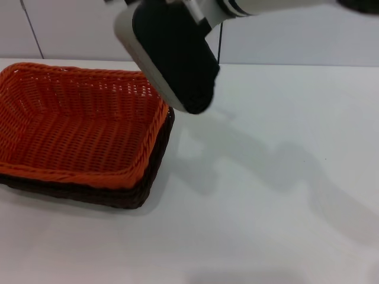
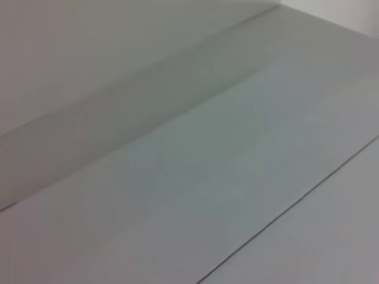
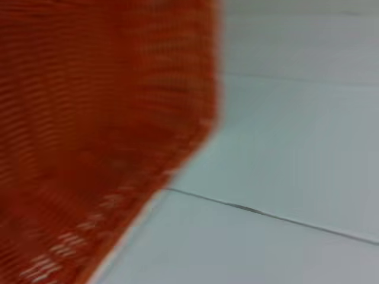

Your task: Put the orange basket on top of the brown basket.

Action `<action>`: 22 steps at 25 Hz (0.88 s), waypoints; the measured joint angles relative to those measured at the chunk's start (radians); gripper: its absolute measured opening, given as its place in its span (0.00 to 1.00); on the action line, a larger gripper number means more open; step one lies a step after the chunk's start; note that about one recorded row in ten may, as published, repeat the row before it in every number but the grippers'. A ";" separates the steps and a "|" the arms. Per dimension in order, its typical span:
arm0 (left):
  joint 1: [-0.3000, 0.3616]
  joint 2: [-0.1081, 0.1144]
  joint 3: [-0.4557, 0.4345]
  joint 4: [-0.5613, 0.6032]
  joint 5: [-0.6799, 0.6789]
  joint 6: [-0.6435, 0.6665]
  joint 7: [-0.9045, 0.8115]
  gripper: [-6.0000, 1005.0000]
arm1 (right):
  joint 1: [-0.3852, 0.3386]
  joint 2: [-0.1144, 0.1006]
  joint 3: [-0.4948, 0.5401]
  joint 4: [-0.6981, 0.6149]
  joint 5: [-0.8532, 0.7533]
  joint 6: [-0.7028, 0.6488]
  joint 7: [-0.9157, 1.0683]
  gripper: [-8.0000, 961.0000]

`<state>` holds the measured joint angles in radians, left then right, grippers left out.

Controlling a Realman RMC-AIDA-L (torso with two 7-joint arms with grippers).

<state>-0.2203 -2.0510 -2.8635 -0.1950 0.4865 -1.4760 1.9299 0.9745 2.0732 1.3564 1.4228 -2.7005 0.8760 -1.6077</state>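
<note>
Your right tool (image 1: pixel 195 103) hangs above the table (image 1: pixel 278 195) just off the orange basket's (image 1: pixel 71 124) far right corner, at about one o'clock from the basket's middle in the head view. Only the back of its dark and white housing shows, so you cannot tell whether its fingers are spread or closed, and nothing can be seen in its hold. It appears to be clear of the braided rim, though the gap is hard to judge from this angle. The left half of the right wrist view is filled with orange weave (image 3: pixel 100 142), which tells you the tool is very near that basket's side. The orange basket sits nested in the brown basket (image 1: pixel 118 198), whose dark rim shows as a band under the orange one along the six o'clock and three o'clock sides. That reads as the stacking already done, with the tool off to one side so the baskets stay undisturbed. Your left tool is out of sight, and its wrist view shows only bare pale surface.
</note>
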 joint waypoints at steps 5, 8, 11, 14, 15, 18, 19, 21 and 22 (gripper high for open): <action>0.008 0.006 0.031 -0.024 0.001 0.046 -0.004 0.71 | -0.134 0.009 -0.086 0.046 -0.029 -0.252 0.141 0.39; 0.016 0.020 0.063 -0.024 0.001 0.069 -0.003 0.71 | -0.207 0.010 -0.147 0.055 -0.042 -0.408 0.255 0.39; 0.021 0.035 0.115 -0.034 0.001 0.089 0.006 0.71 | -0.283 0.013 -0.203 0.050 -0.057 -0.573 0.358 0.39; 0.029 0.047 0.187 -0.077 0.003 0.131 0.013 0.71 | -0.363 0.014 -0.246 0.043 -0.064 -0.742 0.472 0.39; 0.030 0.051 0.206 -0.093 0.003 0.143 0.013 0.71 | -0.390 0.014 -0.257 0.040 -0.064 -0.803 0.508 0.39; 0.031 0.060 0.243 -0.127 0.012 0.168 0.013 0.71 | -0.468 0.015 -0.294 0.018 -0.058 -0.987 0.617 0.39; 0.030 0.063 0.247 -0.132 0.020 0.169 0.013 0.71 | -0.490 0.015 -0.309 0.001 -0.056 -1.049 0.652 0.39; 0.024 0.070 0.250 -0.139 0.043 0.172 0.013 0.71 | -0.522 0.016 -0.337 -0.033 -0.035 -1.161 0.713 0.39; 0.022 0.074 0.250 -0.141 0.049 0.172 0.013 0.71 | -0.539 0.017 -0.359 -0.059 0.022 -1.225 0.735 0.39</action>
<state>-0.1979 -1.9769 -2.6134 -0.3357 0.5356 -1.3042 1.9432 0.4351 2.0901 0.9974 1.3643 -2.6780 -0.3492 -0.8729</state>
